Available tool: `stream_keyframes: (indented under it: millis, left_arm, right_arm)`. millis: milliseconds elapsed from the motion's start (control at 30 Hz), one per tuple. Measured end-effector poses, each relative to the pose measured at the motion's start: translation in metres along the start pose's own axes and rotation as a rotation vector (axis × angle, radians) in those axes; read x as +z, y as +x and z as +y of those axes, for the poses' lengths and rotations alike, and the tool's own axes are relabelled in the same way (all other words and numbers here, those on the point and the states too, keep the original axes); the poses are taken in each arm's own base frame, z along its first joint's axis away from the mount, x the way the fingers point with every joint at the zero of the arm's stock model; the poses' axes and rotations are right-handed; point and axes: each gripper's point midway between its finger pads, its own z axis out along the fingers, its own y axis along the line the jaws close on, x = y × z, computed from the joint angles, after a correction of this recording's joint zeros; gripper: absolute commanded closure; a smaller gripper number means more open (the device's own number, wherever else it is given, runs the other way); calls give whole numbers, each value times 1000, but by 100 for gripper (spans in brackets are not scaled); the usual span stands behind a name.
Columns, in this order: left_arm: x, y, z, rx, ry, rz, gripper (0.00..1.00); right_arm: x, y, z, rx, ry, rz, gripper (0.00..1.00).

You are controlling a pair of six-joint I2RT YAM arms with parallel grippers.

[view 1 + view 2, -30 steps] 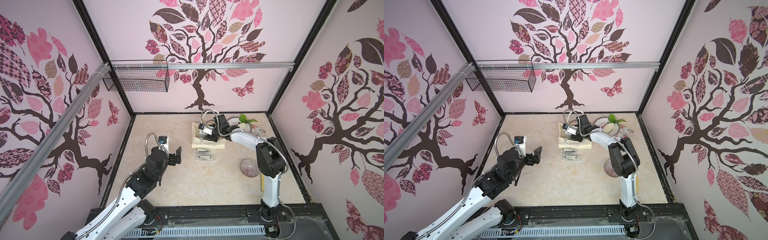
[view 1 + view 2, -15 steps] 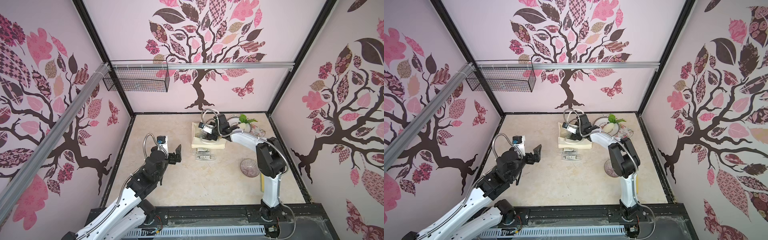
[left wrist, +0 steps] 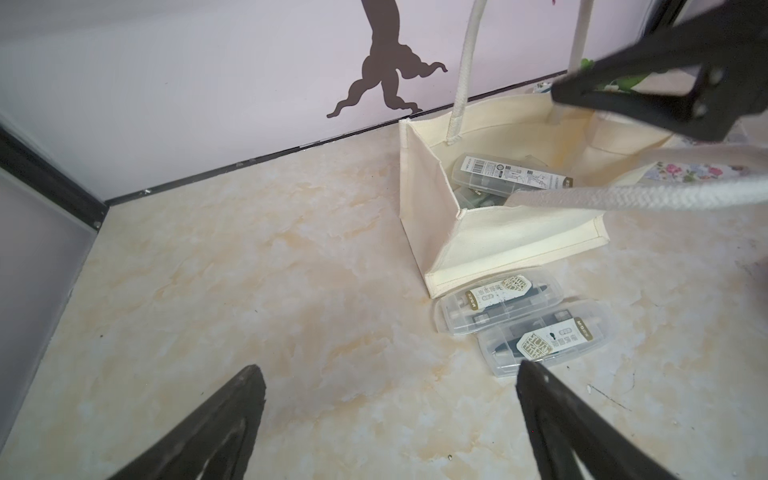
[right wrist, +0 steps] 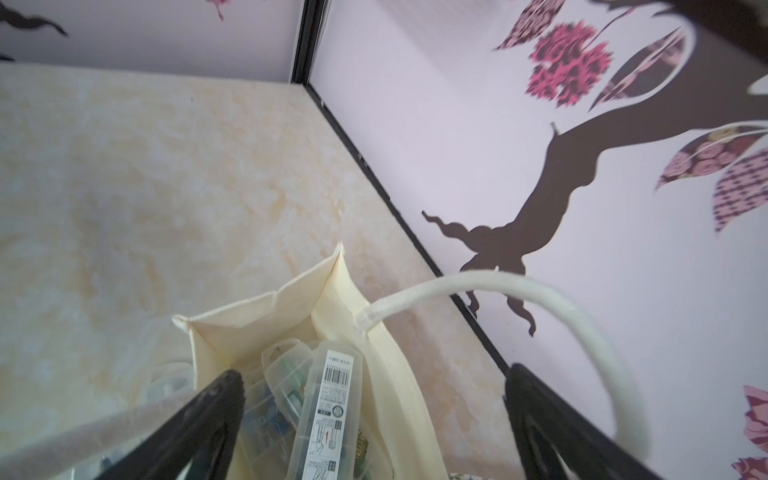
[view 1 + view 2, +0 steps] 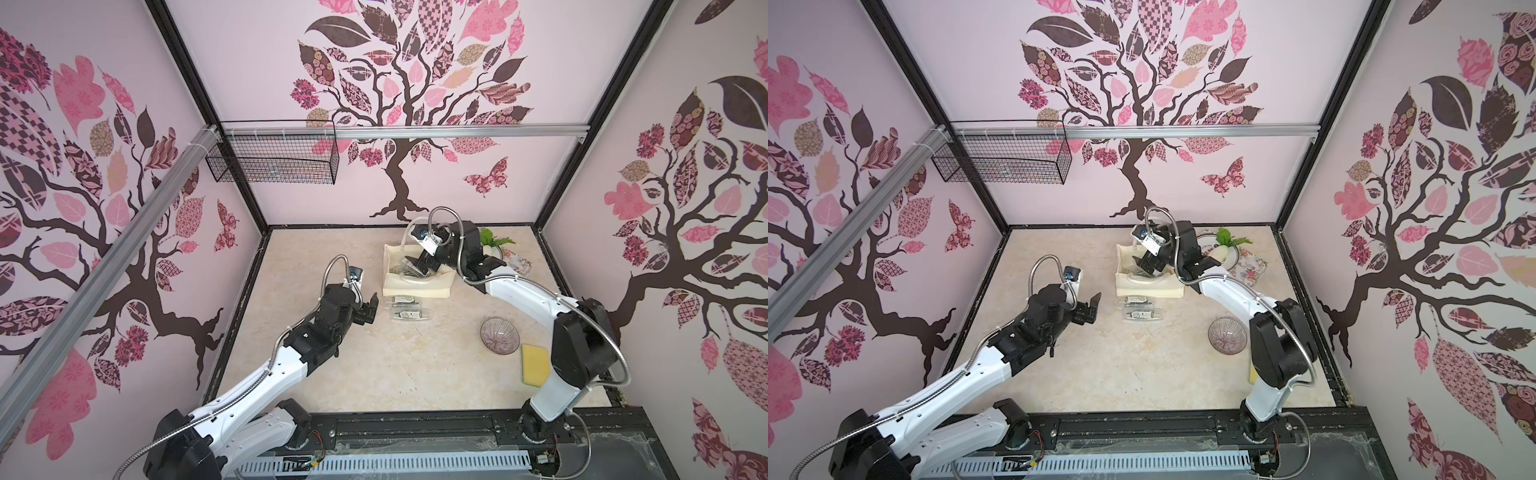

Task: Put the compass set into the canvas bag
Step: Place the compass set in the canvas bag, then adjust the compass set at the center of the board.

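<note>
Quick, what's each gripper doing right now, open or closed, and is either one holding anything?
Left gripper: open, holding nothing.
Right gripper: open, holding nothing, above the canvas bag; a clear compass case lies inside the bag.

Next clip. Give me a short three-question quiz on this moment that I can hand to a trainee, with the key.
1. True or false: the right hand hangs open over the canvas bag.
2. How many clear cases lie on the table in front of the bag? A one; B two; C four.
3. Which hand is nearer those cases?
Key: 1 true; 2 B; 3 the left hand.
</note>
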Motion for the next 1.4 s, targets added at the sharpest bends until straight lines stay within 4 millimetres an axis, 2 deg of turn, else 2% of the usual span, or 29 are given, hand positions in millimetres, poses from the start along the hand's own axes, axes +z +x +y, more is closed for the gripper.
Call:
stream_keyframes:
  millis: [100, 200, 367, 467, 633, 733, 833, 1067, 1233, 1400]
  left_arm:
    - [11, 2, -3, 71, -4, 27, 3]
    - [23, 7, -13, 182, 28, 70, 3]
    - [36, 30, -37, 437, 165, 141, 3]
    - [38, 50, -56, 595, 298, 185, 3]
    - [43, 61, -89, 749, 506, 182, 3]
    - [49, 65, -107, 803, 606, 177, 3]
    - [58, 75, -118, 840, 675, 191, 4]
    - [79, 106, -132, 873, 754, 259, 5]
    - [98, 116, -139, 875, 761, 279, 8]
    - [116, 113, -145, 854, 747, 281, 12]
  right_arm:
    - [-25, -25, -9, 64, 59, -79, 0]
    - [-46, -32, -20, 172, 143, -105, 0]
    - [-75, -11, -55, 465, 391, -17, 0]
    - [-102, 1, -68, 571, 525, 4, 0]
    - [-162, 18, -66, 694, 666, -30, 0]
    - [-182, 22, -61, 741, 687, -59, 0]
    - [-189, 37, -50, 773, 687, -44, 0]
    - [-187, 84, -21, 824, 662, 54, 0]
    - [-184, 90, -13, 844, 633, 74, 0]
    - [-183, 92, -9, 861, 611, 70, 0]
